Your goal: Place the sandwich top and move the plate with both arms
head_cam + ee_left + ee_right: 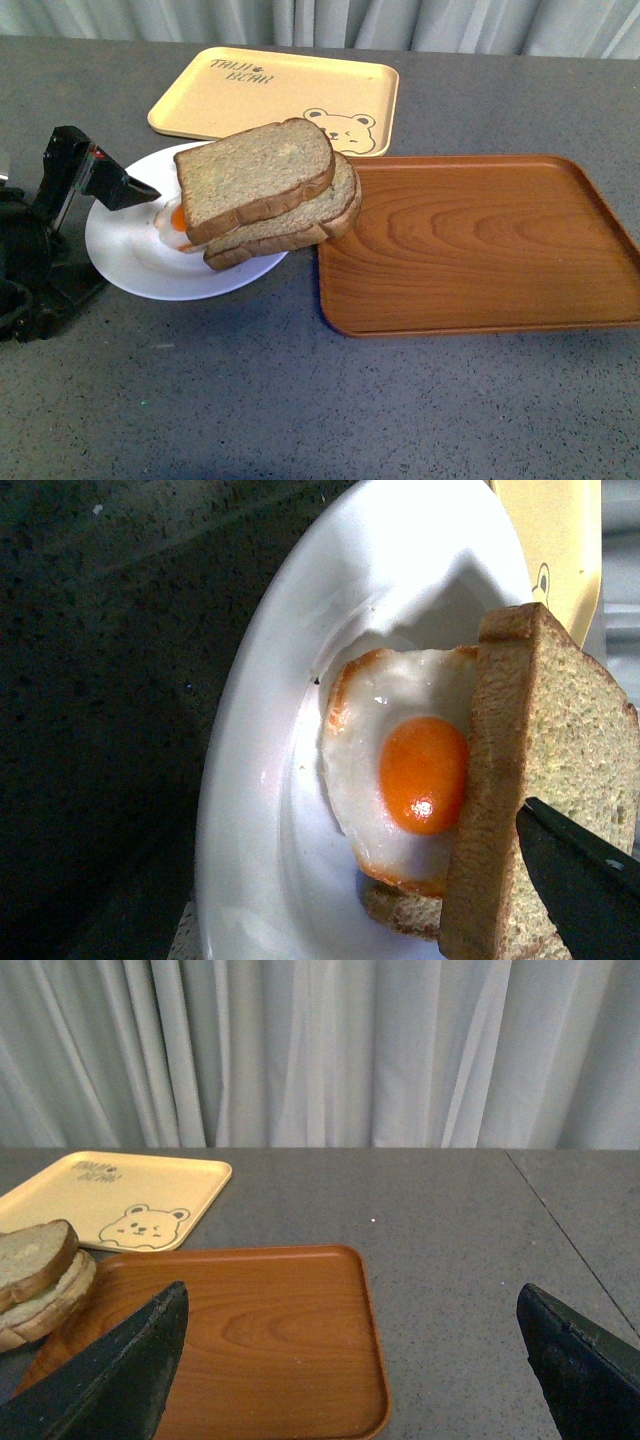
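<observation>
Grey counter (300, 400): we find the sandwich top (258, 180) atop the egg (400, 770) on the plate (135, 255) near the left edge. Right gripper (352, 1295) jaws spread; left gripper (135, 186) jaws, we cannot tell.

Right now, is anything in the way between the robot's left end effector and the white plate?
No, nothing visible is. The left end effector sits right at the bare left edge of the plate. The sandwich top lies further right, over the egg, away from that edge.
</observation>
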You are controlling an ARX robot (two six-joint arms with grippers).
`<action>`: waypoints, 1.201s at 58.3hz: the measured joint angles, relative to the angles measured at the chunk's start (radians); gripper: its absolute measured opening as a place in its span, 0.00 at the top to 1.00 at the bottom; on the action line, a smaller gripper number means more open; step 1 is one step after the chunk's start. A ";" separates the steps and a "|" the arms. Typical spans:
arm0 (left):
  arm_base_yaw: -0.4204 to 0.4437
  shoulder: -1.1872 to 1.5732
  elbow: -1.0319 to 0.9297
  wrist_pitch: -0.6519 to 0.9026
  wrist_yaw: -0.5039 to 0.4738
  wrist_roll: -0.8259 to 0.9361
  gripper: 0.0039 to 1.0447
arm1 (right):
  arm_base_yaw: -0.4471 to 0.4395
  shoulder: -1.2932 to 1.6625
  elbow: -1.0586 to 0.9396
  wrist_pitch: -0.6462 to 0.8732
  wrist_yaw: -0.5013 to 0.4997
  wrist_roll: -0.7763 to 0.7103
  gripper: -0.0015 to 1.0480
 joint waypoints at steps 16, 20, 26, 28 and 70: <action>-0.011 0.041 -0.010 0.067 -0.018 -0.120 0.49 | 0.000 0.000 0.000 0.000 0.000 0.000 0.09; -0.013 0.046 -0.020 0.085 -0.018 -0.144 0.59 | 0.000 0.000 0.000 0.000 0.000 0.000 0.09; -0.014 0.050 -0.033 0.105 -0.015 -0.168 0.75 | 0.000 0.000 0.000 0.000 0.000 0.000 0.09; -0.014 0.050 -0.038 0.112 -0.014 -0.175 0.80 | 0.000 0.000 0.000 0.000 0.000 0.000 0.09; -0.008 -0.097 0.130 -0.055 0.039 -0.193 0.98 | 0.000 0.000 0.000 0.000 0.000 0.000 0.09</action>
